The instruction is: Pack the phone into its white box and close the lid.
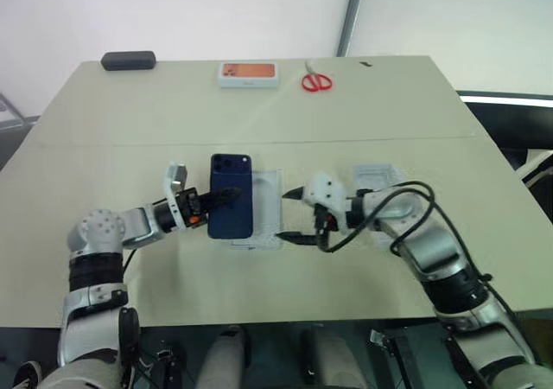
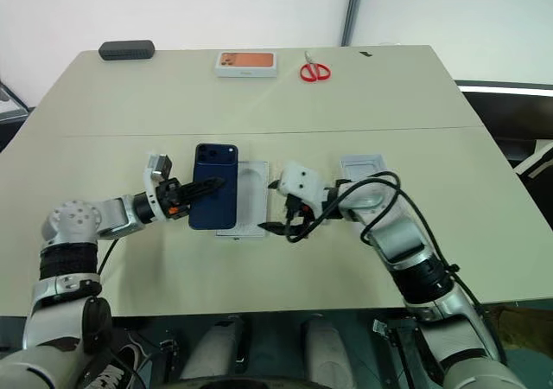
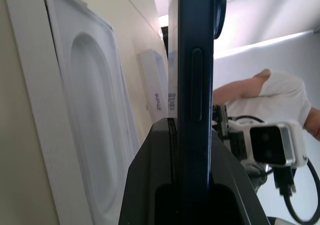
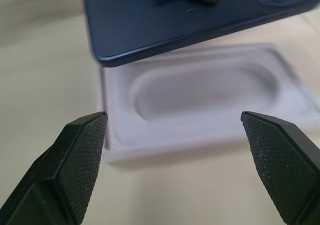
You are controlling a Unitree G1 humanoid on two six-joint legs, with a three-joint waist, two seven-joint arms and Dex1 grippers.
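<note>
Between left claw (image 3: 192, 195) fingers, phone (image 3: 195, 75) edge-on; person's hand (image 3: 260, 87) behind.

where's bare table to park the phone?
Bare: the near strip in front of both arms, and the wide band between the scissors, orange-topped box and the centre. Crowded: the middle, around the phone, white moulded tray and right pincer.

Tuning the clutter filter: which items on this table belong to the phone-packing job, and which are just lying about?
Job: phone, held in left pincer; white moulded tray under it; second white box part by the right arm (which one is the lid is unclear).
Lying about: black case; orange-topped box; red scissors.
</note>
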